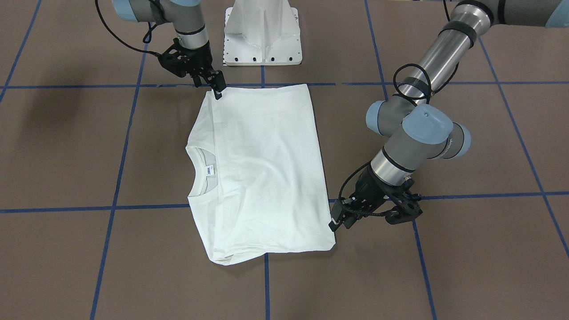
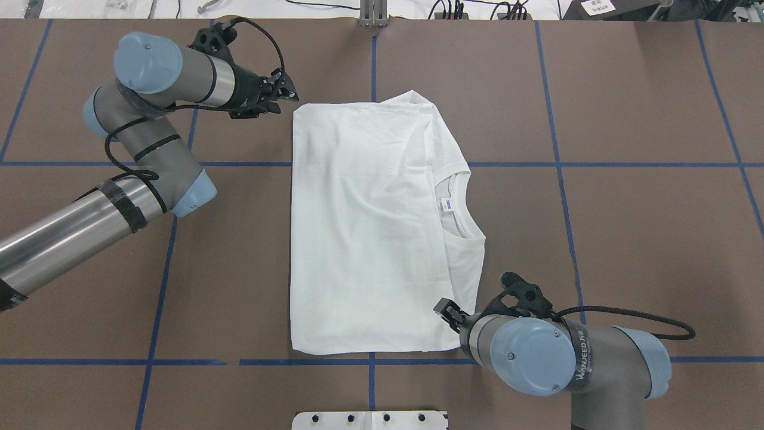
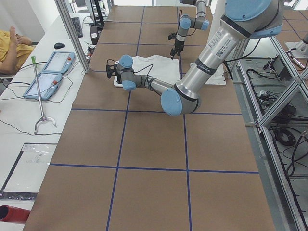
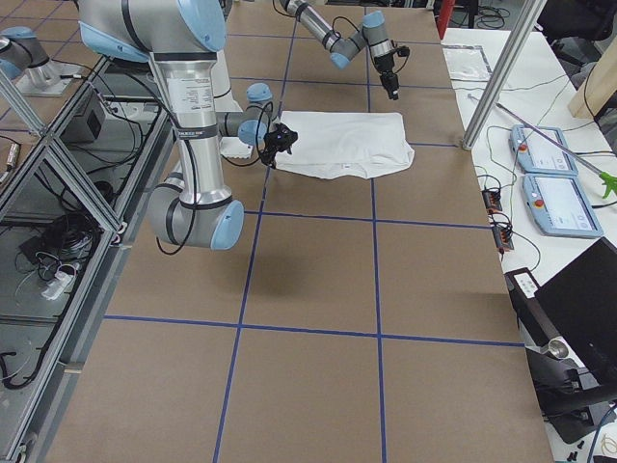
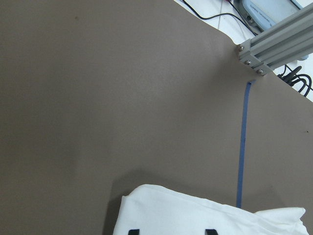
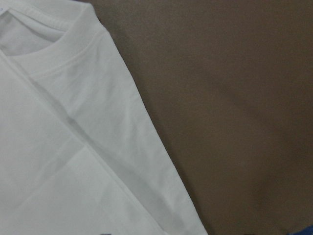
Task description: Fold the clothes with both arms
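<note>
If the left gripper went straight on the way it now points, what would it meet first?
Probably the white T-shirt: the left gripper points at its nearest corner, with nothing between. How high it is above the cloth is unclear.

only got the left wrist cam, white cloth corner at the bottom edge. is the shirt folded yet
Observer: Partly. The shirt lies flat as a rectangle, with no sleeves sticking out.
Operator: where's the collar
Observer: The collar is on the robot's right side, with the label showing.
Operator: and the right gripper
Observer: The right gripper is at the shirt's near corner on the collar side, diagonally across from the left gripper.
</note>
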Robot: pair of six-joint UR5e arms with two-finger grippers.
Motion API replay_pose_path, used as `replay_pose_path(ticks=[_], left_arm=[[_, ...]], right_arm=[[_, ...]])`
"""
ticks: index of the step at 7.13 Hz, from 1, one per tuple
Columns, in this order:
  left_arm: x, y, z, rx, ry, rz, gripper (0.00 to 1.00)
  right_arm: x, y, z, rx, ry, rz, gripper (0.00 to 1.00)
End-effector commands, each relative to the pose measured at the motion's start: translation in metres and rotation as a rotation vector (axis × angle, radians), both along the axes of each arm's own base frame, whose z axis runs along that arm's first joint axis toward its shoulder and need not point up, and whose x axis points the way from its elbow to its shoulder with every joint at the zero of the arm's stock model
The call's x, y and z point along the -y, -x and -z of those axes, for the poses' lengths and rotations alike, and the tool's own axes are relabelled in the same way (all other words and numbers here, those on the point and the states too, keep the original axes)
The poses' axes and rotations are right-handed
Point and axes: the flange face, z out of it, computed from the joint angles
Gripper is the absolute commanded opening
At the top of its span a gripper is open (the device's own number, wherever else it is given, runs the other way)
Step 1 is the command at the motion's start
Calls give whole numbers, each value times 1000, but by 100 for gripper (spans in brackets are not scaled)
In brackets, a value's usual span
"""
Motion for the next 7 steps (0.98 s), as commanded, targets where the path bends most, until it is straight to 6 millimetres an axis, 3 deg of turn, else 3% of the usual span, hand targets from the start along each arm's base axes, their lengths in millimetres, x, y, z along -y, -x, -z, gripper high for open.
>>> replay_pose_path(ticks=[1, 7], left_arm=[[-1, 0, -3, 1, 0, 0, 54], [-1, 0, -3, 0, -1, 0, 54]], right_arm=[[0, 6, -7, -20, -5, 10, 90], [-1, 8, -6, -19, -10, 17, 80]])
